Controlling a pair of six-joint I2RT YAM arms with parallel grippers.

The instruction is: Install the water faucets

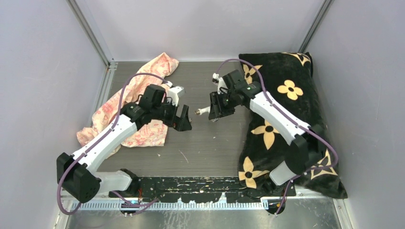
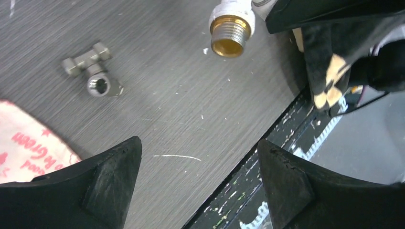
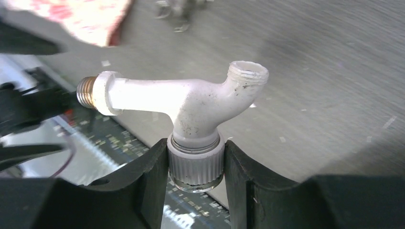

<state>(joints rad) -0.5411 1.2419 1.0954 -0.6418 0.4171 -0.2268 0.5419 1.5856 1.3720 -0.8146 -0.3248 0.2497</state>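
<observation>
White plastic tap is clamped in the right tool, held above the table, its brass tip pointing left toward the left tool, which is released and empty. The grey metal fitting lies on the table near the pink cloth.

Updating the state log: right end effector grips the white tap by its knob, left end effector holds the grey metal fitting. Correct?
One error. The left end effector is open and empty; the grey metal fitting lies on the table, as the left wrist view shows. The rest stands: the right end effector grips the white tap.
</observation>
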